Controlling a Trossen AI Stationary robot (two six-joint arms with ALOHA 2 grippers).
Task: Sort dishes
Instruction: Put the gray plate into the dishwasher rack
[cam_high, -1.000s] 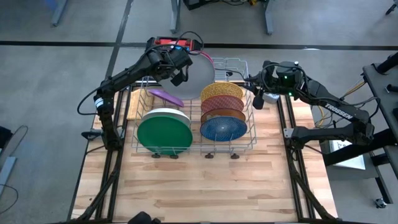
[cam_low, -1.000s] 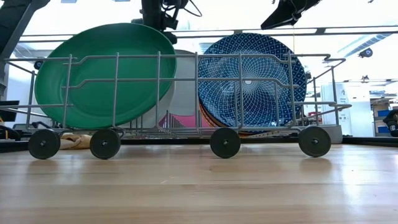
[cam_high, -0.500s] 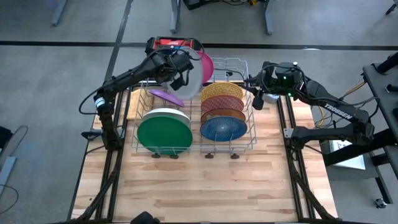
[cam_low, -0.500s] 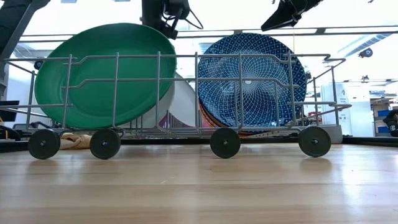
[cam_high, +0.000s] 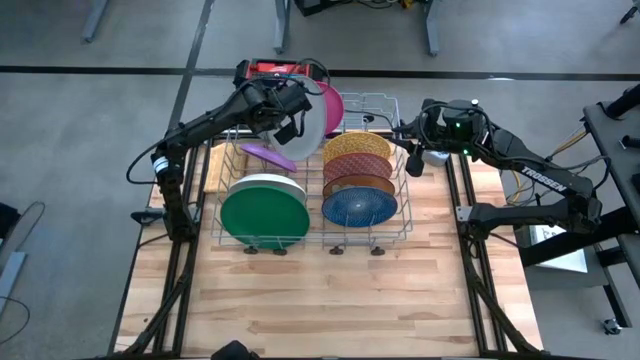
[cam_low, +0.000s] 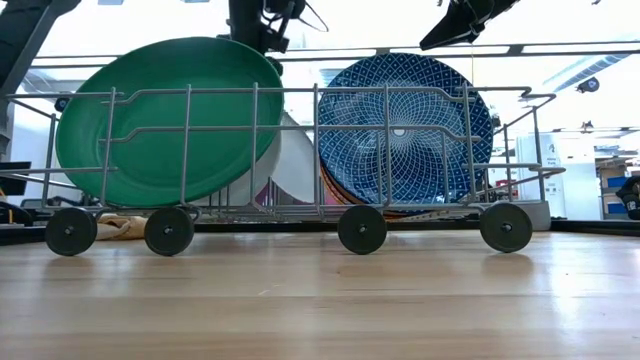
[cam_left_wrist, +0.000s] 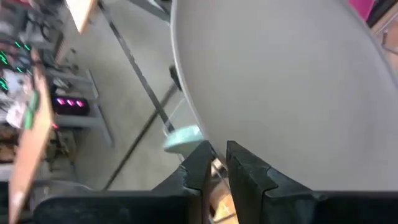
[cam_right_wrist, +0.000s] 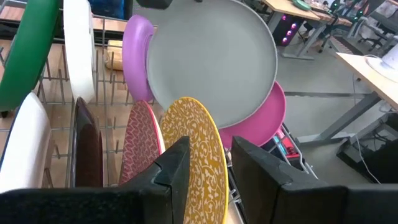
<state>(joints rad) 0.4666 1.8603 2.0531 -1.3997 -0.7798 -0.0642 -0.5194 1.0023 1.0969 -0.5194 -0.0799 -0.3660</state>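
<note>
High view: left gripper (cam_high: 291, 112) over rack's (cam_high: 400, 205) far left, pinching grey plate (cam_high: 312, 125) by rim, tilted above purple plate (cam_high: 266, 155); pink plate (cam_high: 333, 103) behind. Right gripper (cam_high: 412, 160) beside rack's right edge.

Low view: green plate (cam_low: 150, 110), blue plate (cam_low: 405, 125) upright in front slots.

Left wrist: fingers (cam_left_wrist: 242, 177) nearly closed on grey plate's (cam_left_wrist: 280, 87) rim.

Right wrist: jaws apart, empty; yellow plate (cam_right_wrist: 199, 140) just ahead.
</note>
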